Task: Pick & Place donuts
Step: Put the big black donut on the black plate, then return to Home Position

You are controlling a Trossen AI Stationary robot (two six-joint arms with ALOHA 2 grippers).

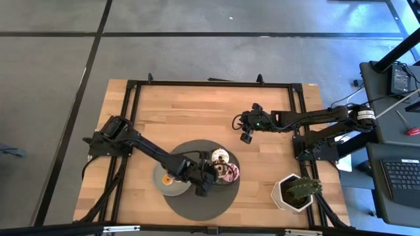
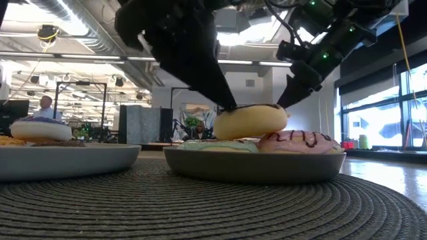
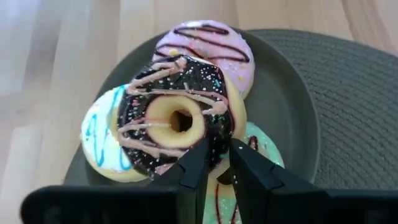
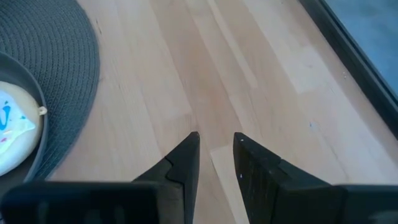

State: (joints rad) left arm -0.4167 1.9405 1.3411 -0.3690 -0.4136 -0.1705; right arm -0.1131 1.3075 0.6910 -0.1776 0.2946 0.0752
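A chocolate-iced donut (image 3: 177, 118) with pink drizzle and sprinkles lies on a pile of three others: a pink one (image 3: 208, 46), a white one with blue lines (image 3: 99, 140) and a green one (image 3: 255, 143). All sit in a grey plate (image 3: 292, 112) on the round dark mat (image 1: 197, 206). My left gripper (image 3: 216, 163) is shut on the chocolate donut; in the low view its finger meets the donut (image 2: 250, 121) from above. My right gripper (image 4: 216, 152) is open over bare wood (image 1: 247, 136), holding nothing. A second grey plate (image 1: 164, 189) holds an orange donut (image 1: 167, 177). My left gripper pinches the chocolate donut's ring on the side nearest the wrist (image 3: 214, 146), between its two fingers (image 3: 196, 162). The fingers come slanting down from the table's left. The donut lies about level on the donuts beneath it.
A white pot with a green plant (image 1: 293, 192) stands near the table's near right corner. The black frame rail (image 1: 210, 84) runs around the wooden table. Bare wood lies between the mat and the right gripper and toward the far edge.
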